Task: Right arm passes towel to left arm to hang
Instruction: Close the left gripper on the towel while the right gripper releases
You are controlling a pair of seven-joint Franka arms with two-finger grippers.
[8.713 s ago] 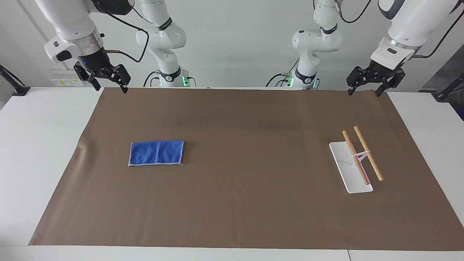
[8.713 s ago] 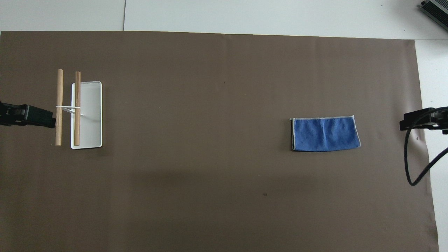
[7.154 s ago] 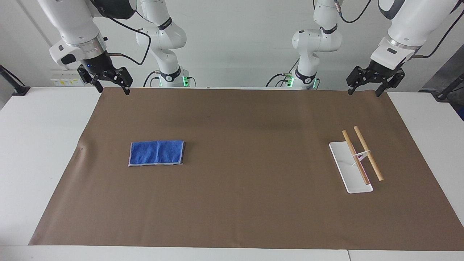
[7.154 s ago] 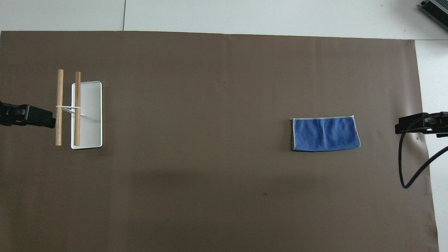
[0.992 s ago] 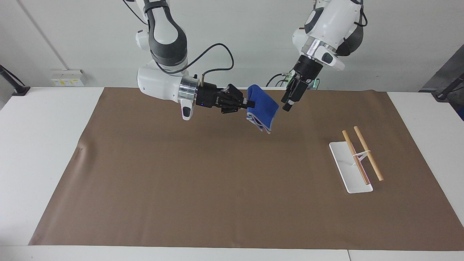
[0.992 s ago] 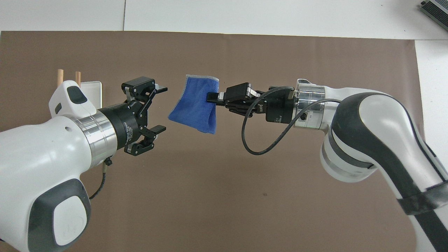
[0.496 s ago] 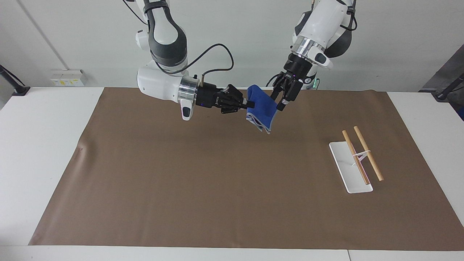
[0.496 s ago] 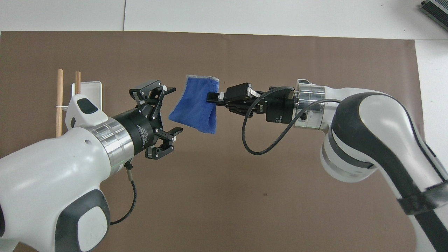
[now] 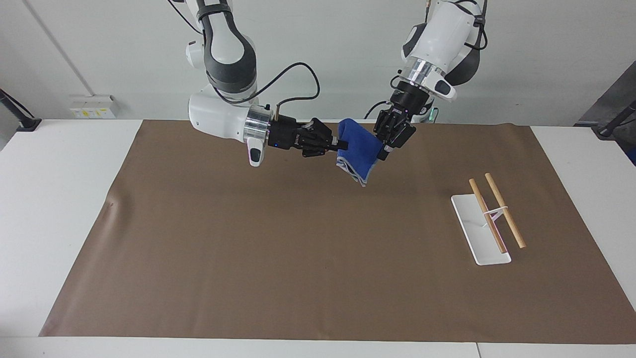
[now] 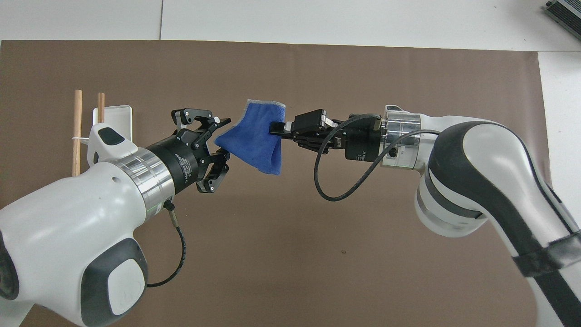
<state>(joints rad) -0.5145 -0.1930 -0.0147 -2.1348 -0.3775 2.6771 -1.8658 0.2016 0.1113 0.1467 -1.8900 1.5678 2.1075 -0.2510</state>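
Towel (image 9: pixel 358 148) (image 10: pixel 256 141) hangs in the air over the brown mat (image 9: pixel 298 258) (image 10: pixel 317 254), pinched at one edge by the right gripper (image 9: pixel 343 144) (image 10: pixel 274 127). Left gripper (image 9: pixel 385 144) (image 10: pixel 220 141) sits at the towel's other corner, its fingers (image 10: pixel 223 121) spread on either side of the cloth. Wooden rack (image 9: pixel 489 219) (image 10: pixel 88 136) stands toward the left arm's end of the table.

A white table (image 9: pixel 59 209) carries a big brown mat (image 9: pixel 298 248) covering most of its top, and on the mat, toward the left arm's end, stands a white-based rack (image 9: pixel 479 229) with two wooden rails (image 9: pixel 504 210).
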